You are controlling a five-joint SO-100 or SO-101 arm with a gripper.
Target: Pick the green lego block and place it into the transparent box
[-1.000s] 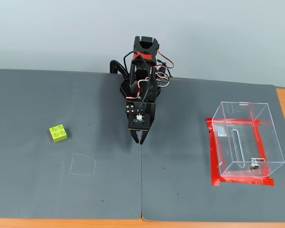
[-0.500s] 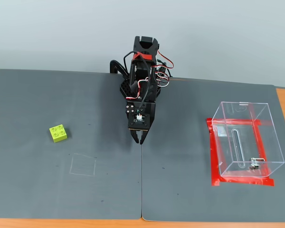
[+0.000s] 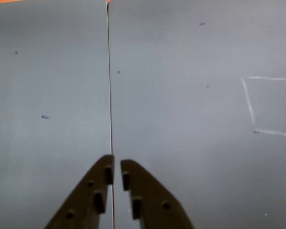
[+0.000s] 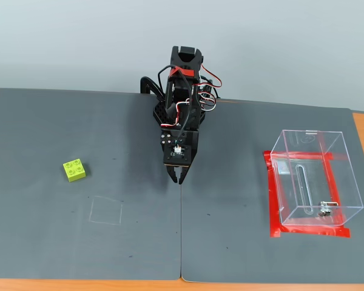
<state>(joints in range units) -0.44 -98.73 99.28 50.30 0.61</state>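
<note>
The green lego block (image 4: 74,170) is a small lime brick with four studs, lying on the dark mat at the left in the fixed view; it does not show in the wrist view. The transparent box (image 4: 312,180) stands at the right on red tape, with a small metal object inside. My gripper (image 4: 178,177) hangs over the mat's middle seam, far from both. In the wrist view the gripper (image 3: 117,164) has its black fingertips nearly together with nothing between them.
Two dark grey mats (image 4: 79,230) meet at a seam (image 3: 109,95) running down the middle. A faint chalk square (image 4: 106,210) is drawn on the mat below and to the right of the block; it also shows in the wrist view (image 3: 271,107). Orange table edges show at the borders.
</note>
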